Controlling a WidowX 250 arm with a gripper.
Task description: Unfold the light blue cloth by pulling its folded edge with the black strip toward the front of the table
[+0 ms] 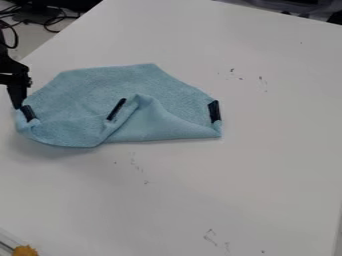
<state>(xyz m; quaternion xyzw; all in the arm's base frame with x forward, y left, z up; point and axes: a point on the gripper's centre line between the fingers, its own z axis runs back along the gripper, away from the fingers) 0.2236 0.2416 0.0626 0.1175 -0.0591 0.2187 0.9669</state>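
Nearest: orange-yellow object point(25, 250), cut off at lower left, beyond the near end of white table point(267, 165). Main item: pale blue cloth point(93, 90), left of centre on tabletop, its near side folded over in a slanting crease. On it: left black strip point(28, 113), middle black strip point(116, 109) beside fold, right black strip point(214, 111). Black gripper point(19, 106): at cloth's left end, tip against left strip, blocking approach there; cannot tell how far open or whether gripping anything. Outward: dark scuffs point(210, 238); black cables point(55, 21), upper left
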